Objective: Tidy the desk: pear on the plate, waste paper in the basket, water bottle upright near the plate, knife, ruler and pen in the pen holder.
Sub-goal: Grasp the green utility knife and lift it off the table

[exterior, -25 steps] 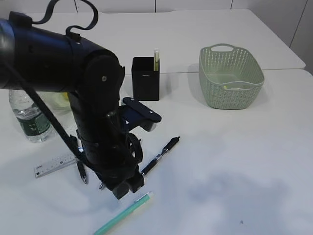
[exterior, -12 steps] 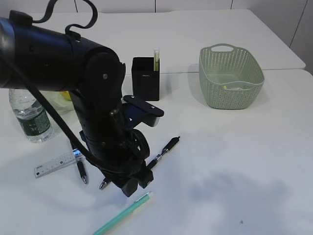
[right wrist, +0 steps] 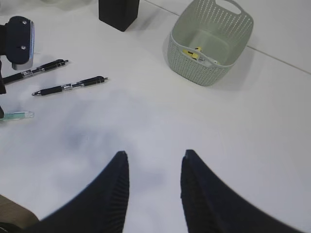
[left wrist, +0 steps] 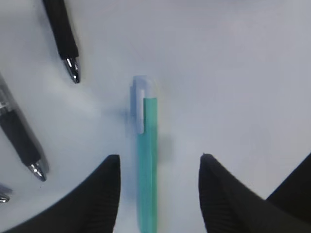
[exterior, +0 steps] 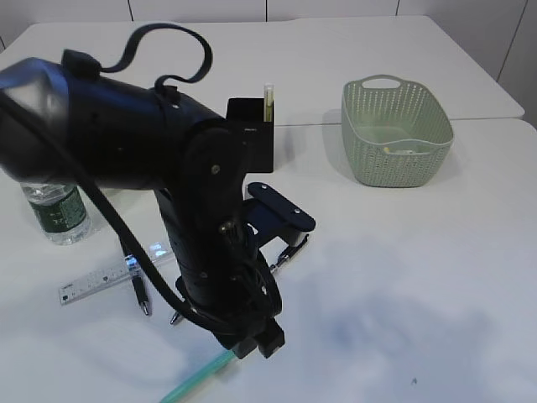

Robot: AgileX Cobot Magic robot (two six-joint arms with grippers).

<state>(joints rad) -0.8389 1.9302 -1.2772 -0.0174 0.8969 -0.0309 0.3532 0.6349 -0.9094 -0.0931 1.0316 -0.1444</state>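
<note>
Two dark fingers of the left gripper point(left wrist: 155, 194) fill the bottom of the left wrist view, spread apart with the mint-green pen point(left wrist: 146, 165) lying on the desk point(left wrist: 243, 73) in the gap between them; neither finger touches it. The pen's pale cap end points toward the top of that frame. Black pens lie in the upper left and left of the same view.

In the exterior view the left arm point(exterior: 168, 168) covers the left and centre of the frame, its gripper down at the lower centre over the green pen's exposed end point(exterior: 197, 376). Just left of the arm, in the lower left, the ruler point(exterior: 96, 282) lies flat with a black pen point(exterior: 140, 295) beside it. Further back at the left edge the water bottle point(exterior: 57, 214) stands upright. Behind the arm, at upper centre, the pen holder point(exterior: 252, 134) stands with the knife point(exterior: 268, 101) sticking up from its right corner. At upper right sits the basket point(exterior: 394, 134), with something small and yellow inside.

The right gripper point(right wrist: 153, 194) hangs with its jaws apart and nothing between them, above bare desk at the bottom of the right wrist view; the basket is at the top there, two black pens at the left.

The pear and the plate cannot be made out.
</note>
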